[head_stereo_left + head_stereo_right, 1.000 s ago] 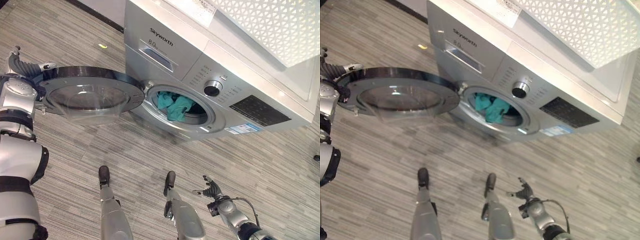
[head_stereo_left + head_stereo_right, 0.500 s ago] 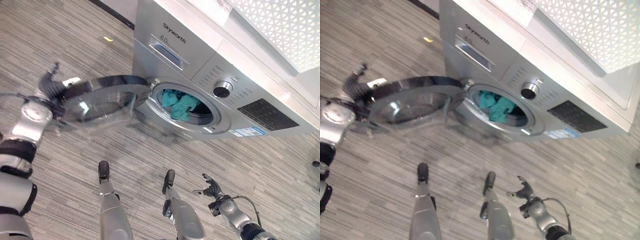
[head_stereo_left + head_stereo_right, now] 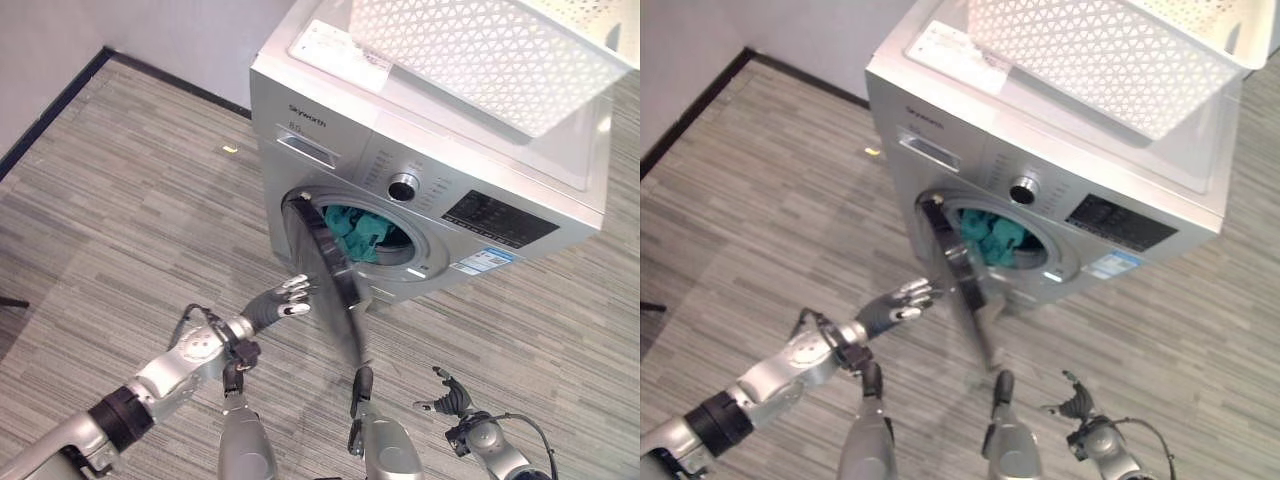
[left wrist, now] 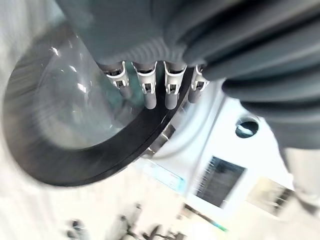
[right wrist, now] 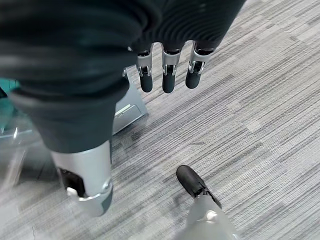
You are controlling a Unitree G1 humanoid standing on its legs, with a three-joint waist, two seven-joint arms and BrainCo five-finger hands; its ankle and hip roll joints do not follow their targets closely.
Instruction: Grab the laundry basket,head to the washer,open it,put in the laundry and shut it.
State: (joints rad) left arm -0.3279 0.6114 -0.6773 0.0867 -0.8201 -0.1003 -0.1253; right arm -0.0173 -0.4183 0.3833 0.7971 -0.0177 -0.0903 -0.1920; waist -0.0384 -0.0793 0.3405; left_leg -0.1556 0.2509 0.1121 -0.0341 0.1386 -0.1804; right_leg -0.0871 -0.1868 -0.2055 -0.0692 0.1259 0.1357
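The silver washer (image 3: 440, 170) stands ahead with its round glass door (image 3: 325, 270) swung halfway in, seen nearly edge-on. Teal laundry (image 3: 358, 228) lies inside the drum. My left hand (image 3: 280, 300) is open, its straight fingers (image 4: 149, 92) pressed against the door's outer face near the black rim (image 4: 100, 167). The white lattice laundry basket (image 3: 480, 50) rests on top of the washer. My right hand (image 3: 452, 400) hangs low at the right over the floor, fingers (image 5: 167, 77) relaxed and holding nothing.
Grey striped floor (image 3: 130, 200) spreads to the left of the washer. A dark skirting line (image 3: 60, 105) runs along the wall at the far left. A small yellow scrap (image 3: 230, 149) lies on the floor beside the washer.
The door has swung from wide open to about halfway shut, with my left hand following and pushing it. The camera has also shifted, so the washer top and basket show more. The right hand stays low.
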